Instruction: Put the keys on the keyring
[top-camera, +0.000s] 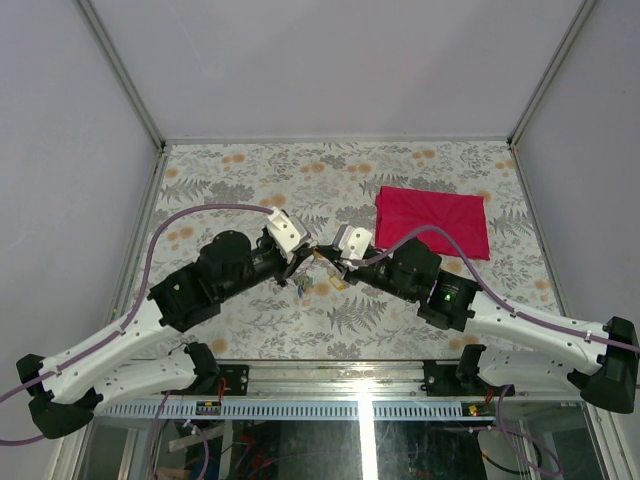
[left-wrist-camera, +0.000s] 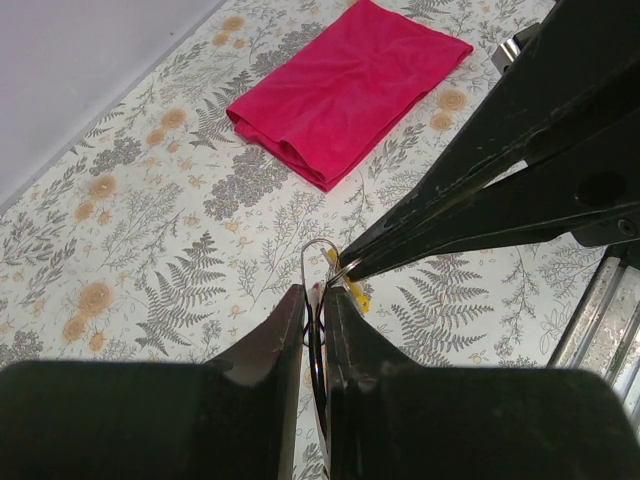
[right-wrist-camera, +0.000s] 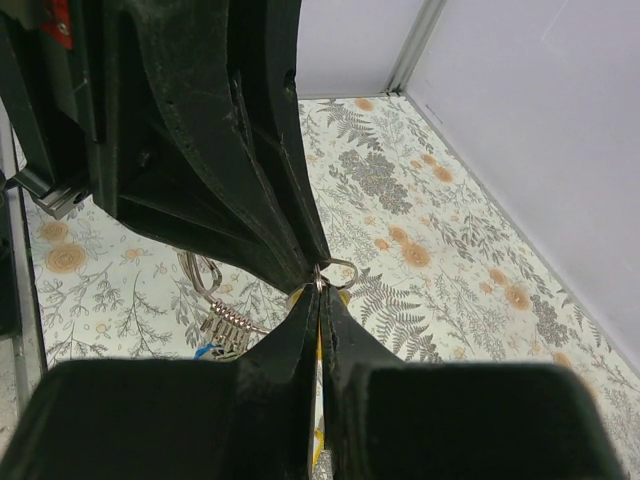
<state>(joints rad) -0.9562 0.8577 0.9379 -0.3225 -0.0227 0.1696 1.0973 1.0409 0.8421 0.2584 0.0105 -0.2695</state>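
My left gripper (top-camera: 303, 256) is shut on the thin silver keyring (left-wrist-camera: 319, 255) and holds it edge-on above the table; the ring runs down between the pads in the left wrist view. My right gripper (top-camera: 331, 262) meets it tip to tip, shut on a yellow-headed key (right-wrist-camera: 318, 352) whose end touches the keyring (right-wrist-camera: 343, 267). In the left wrist view the right fingers (left-wrist-camera: 470, 215) come in from the right, with the yellow key (left-wrist-camera: 356, 296) below their tips. Other keys, one with a blue head (right-wrist-camera: 204, 351), hang in a bunch (top-camera: 299, 289) under the left gripper.
A folded red cloth (top-camera: 432, 222) lies flat at the back right of the floral table (top-camera: 250, 175); it also shows in the left wrist view (left-wrist-camera: 345, 85). White walls and metal posts close off the left, back and right sides.
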